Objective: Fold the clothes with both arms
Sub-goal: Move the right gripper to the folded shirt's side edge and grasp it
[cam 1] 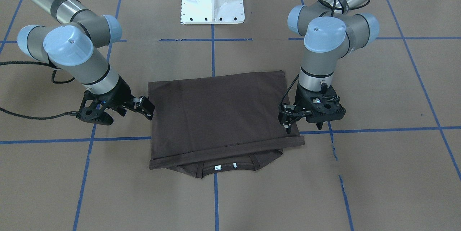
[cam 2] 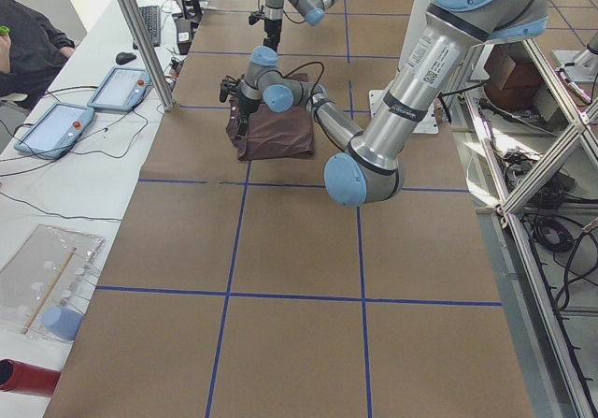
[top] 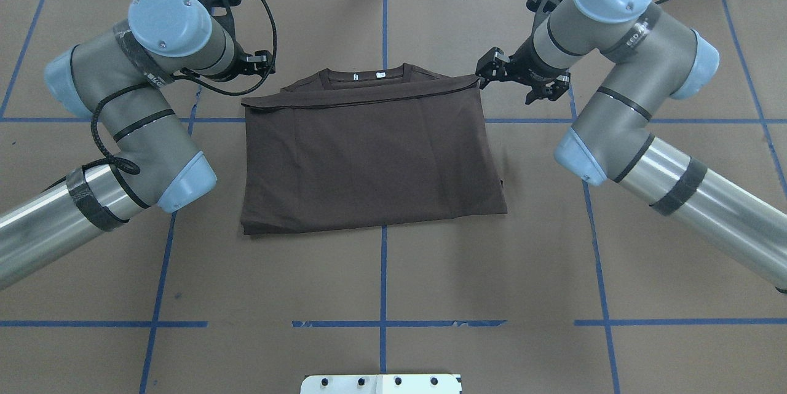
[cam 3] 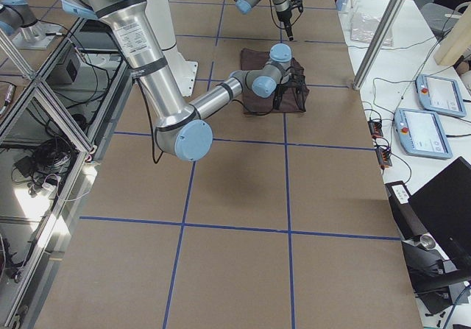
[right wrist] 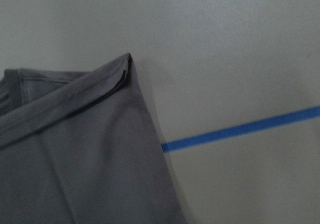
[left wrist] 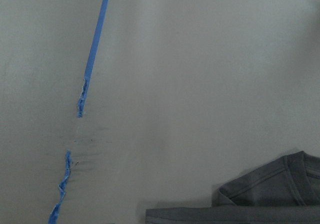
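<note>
The dark brown T-shirt (cam 1: 223, 115) (top: 369, 160) lies flat on the brown table, folded in half. Its hem edge rests just short of the collar (cam 1: 225, 166) (top: 369, 74), where the white neck tag shows. My left gripper (cam 1: 287, 121) (top: 261, 65) hovers beside the hem corner on its side. It looks open and holds nothing. My right gripper (cam 1: 146, 108) (top: 489, 71) hovers at the opposite hem corner, also open and empty. The left wrist view shows only a shirt corner (left wrist: 280, 194) on the table, and the right wrist view shows the other corner (right wrist: 75, 159). No fingers appear in either.
Blue tape lines (top: 382, 271) grid the table. The white pedestal base (cam 1: 212, 0) stands behind the shirt. Two tablets (cam 2: 56, 123), a metal post (cam 2: 140, 35) and a seated person (cam 2: 28, 35) are at the table's far side.
</note>
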Tool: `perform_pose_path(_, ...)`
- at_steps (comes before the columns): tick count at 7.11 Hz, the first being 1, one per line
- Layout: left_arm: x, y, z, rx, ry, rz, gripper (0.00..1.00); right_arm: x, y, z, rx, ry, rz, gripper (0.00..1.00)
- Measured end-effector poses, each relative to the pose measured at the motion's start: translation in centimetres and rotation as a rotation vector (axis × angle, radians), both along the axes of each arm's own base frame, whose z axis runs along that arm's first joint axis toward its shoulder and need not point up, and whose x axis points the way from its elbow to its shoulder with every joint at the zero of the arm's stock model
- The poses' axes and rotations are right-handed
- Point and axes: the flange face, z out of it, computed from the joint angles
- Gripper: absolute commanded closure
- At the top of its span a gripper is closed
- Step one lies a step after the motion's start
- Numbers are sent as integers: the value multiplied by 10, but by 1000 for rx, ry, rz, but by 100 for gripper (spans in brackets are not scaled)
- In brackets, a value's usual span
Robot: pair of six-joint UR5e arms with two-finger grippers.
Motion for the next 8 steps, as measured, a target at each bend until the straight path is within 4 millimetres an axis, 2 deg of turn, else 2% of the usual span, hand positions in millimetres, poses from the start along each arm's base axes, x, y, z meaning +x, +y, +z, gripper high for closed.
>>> perform_pose_path(1,-2,2,-3,3,7,1,0,-19,40,3,1,11,2,0)
perform_pose_path(2,-3,3,-6,7,12,2,0,-35,66,6,10,21,-8,0)
perform_pose_path(3,-5,5,-8,11,17,1,0,-47,83,8,13,34,-23,1)
perform_pose_path(4,-7,6,-11,16,21,1,0,-57,93,11,10,51,-36,8)
perform_pose_path(6,-10,8,-15,17,23,0,0,-62,97,17,5,76,-39,24)
perform_pose_path(7,-11,9,-18,20,26,-1,0,-63,95,19,8,85,-34,41)
perform_pose_path(8,-13,10,-20,23,28,-1,0,-63,94,22,10,93,-29,90)
